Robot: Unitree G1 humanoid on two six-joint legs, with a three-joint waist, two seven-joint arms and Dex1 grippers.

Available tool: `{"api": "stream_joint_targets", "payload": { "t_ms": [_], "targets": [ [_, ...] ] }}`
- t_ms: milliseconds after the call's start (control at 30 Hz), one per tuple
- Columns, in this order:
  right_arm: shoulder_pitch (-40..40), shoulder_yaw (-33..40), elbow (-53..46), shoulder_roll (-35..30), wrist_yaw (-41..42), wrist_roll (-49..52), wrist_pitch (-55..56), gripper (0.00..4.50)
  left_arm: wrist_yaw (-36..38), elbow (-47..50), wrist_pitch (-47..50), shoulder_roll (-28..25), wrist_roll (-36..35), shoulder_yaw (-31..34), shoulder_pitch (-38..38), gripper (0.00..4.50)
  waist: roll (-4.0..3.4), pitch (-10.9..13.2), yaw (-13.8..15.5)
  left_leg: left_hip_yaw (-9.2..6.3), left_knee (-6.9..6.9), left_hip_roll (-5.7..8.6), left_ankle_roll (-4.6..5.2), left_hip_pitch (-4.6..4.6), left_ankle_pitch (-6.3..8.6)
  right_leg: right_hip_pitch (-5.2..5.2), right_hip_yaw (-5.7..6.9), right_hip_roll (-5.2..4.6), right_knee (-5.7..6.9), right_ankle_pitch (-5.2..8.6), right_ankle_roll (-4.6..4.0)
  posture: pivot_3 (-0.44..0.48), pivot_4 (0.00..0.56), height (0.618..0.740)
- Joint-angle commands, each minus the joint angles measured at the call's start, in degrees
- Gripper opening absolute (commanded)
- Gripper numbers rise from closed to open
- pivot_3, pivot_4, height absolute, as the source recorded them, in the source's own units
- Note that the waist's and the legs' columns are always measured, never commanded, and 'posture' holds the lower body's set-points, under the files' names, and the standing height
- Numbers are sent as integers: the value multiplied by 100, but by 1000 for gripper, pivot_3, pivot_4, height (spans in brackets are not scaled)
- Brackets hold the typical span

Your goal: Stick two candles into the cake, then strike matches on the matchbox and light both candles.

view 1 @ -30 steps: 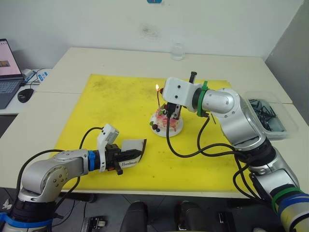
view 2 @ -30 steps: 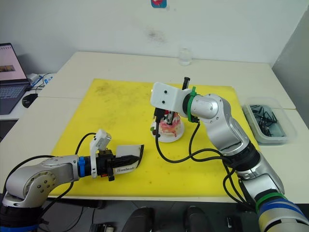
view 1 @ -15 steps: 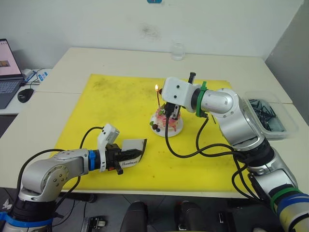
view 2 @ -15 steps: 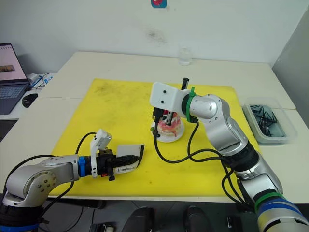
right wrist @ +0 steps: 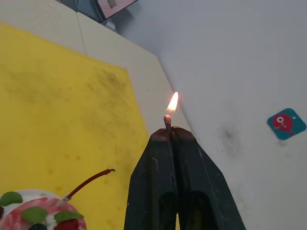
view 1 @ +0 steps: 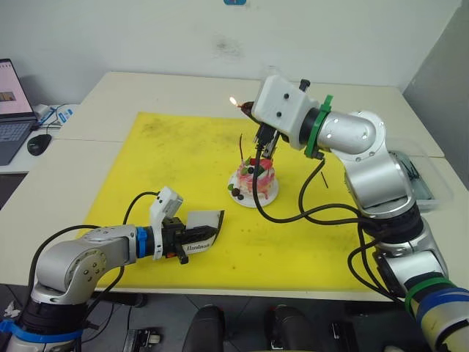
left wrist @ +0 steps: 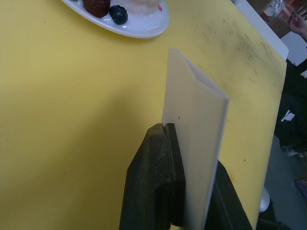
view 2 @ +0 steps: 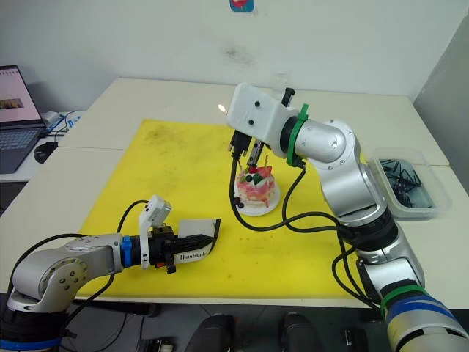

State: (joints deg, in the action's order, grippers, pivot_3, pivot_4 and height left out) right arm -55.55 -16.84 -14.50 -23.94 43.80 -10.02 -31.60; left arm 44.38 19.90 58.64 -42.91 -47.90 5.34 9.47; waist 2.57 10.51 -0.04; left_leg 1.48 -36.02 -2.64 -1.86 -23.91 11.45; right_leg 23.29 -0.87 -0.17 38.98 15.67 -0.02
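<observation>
While L gripper (view 1: 192, 243) stays low at the near edge of the yellow mat (view 1: 168, 161), clamped on the matchbox (view 1: 203, 233), the cake (view 1: 254, 180) sits mid-mat w/ red candle (right wrist: 89, 181) stuck in. Above it, R gripper (right wrist: 169, 128) pinches a burning match (right wrist: 168, 120), flame beyond the cake.

One cake (view 1: 255, 180) on one white plate (view 1: 265, 198), one reddish candle (right wrist: 89, 180) visible standing in it, a second not clear. One burning match (right wrist: 168, 120), one matchbox (view 1: 201, 235), one yellow mat (view 1: 176, 154). At the desk's edges: one laptop (view 1: 13, 103), one mouse (view 1: 38, 144), one glass (view 1: 270, 78), one bin (view 2: 407, 183) of uncountable dark sticks.
</observation>
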Motion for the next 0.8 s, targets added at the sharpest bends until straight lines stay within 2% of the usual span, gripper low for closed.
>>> {"api": "stream_joint_targets", "payload": {
  "t_ms": [33, 233, 367, 800],
  "targets": [
    [-204, 76, 312, -301, 212, 42, 738, 23, 26, 85, -12, 76, -29, -72, 117, 0, 0, 0, 1, 1, 0, 1, 0, 0, 0, 0, -1, -1, 0, 0, 0, 0, 150, 740],
    [-96, -113, 1219, -895, 843, 62, 2455, 23, 33, 67, -2, 85, -25, -77, 156, 0, -2, 1, -1, 3, 0, 2, 1, 0, 0, 0, -1, -1, -2, 0, 0, 0, 150, 740],
    [-72, -165, 1603, -932, 977, 51, 3181, 23, 34, 73, 16, 91, -28, -65, 158, 0, -3, 2, -4, 2, 1, 1, 1, 0, 0, 0, -2, 1, -1, 0, 0, 0, 150, 740],
    [-106, -283, 2196, -523, 880, -182, 3855, 23, 83, 58, 16, 65, 4, -77, 185, 0, -4, 3, 0, 1, -1, 1, 0, 0, 0, -1, -2, 0, 0, -1, 1, 0, 150, 740]
  ]
}}
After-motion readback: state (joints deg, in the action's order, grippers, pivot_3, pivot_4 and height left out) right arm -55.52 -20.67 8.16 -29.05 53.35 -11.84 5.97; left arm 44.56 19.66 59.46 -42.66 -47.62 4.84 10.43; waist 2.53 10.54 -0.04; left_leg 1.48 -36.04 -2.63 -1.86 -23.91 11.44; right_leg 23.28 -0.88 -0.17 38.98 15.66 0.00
